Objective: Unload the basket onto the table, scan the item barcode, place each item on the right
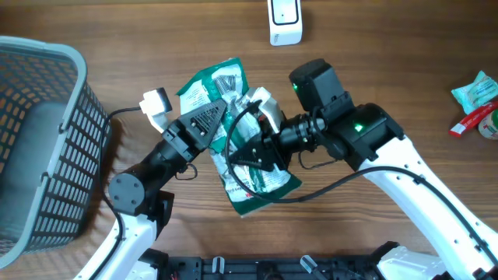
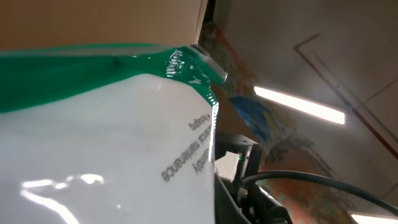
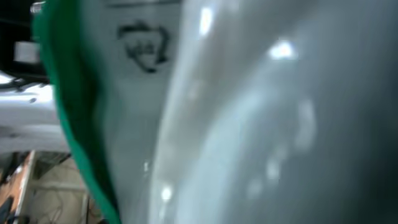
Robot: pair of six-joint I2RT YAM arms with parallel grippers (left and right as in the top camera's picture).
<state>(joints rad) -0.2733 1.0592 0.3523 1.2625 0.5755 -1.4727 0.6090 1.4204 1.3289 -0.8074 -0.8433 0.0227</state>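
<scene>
Left tool (image 1: 210, 124), seen from overhead, is clamped on a green-and-white pouch (image 1: 220, 82). Right tool (image 1: 253, 152) meets the pouch just beside it; I cannot tell whether it grips. Left wrist: pouch (image 2: 93, 155) fills the left half of the frame, small print showing. Right wrist: pouch (image 3: 249, 124) pressed close, blurred.

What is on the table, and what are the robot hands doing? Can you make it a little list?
item: green and white bag, mid-table
left gripper: shut on the bag
right gripper: at the bag, grip unclear
white device: top edge, apart from the bag, likely the scanner
basket: grey, far left
packet: small, green, far right
table: brown wood
</scene>
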